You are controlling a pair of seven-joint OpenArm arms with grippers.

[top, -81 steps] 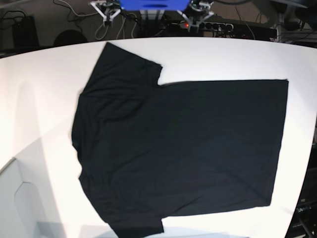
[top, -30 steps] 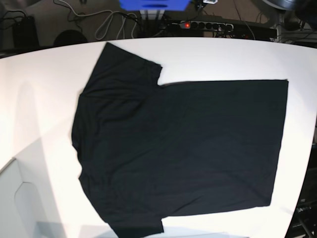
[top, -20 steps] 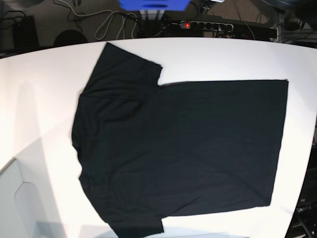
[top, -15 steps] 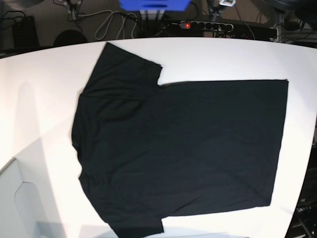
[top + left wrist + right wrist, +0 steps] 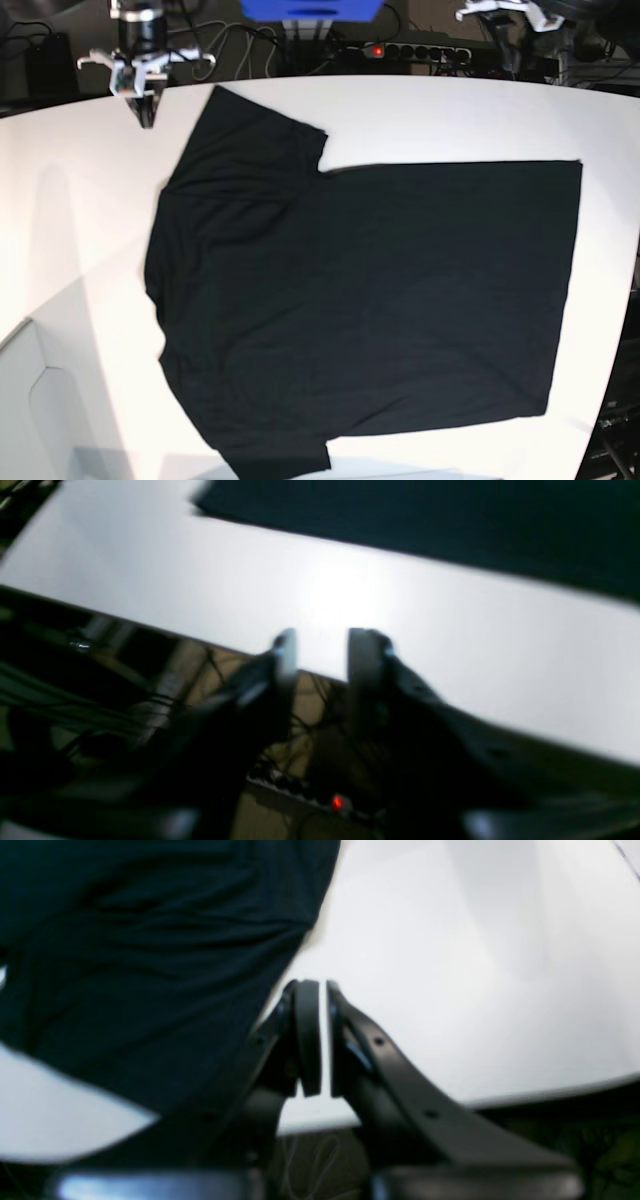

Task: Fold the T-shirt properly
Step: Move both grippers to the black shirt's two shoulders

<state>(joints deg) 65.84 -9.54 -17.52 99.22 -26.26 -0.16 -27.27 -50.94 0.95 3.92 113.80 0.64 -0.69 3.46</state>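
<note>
T-shirt [image 5: 350, 300] flat, long axis left-right, hem rightward; left pincer [image 5: 320, 647] parted, right pincer [image 5: 317, 1037] nearly closed, both empty.

overhead base, two low wrist views

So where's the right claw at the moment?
In the base view, the right claw hovers at the table's far left edge, just left of the T-shirt's upper sleeve.

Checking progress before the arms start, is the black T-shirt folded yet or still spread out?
Spread out. The T-shirt lies flat in a single layer on the white table, both sleeves extended, no fold visible.
</note>
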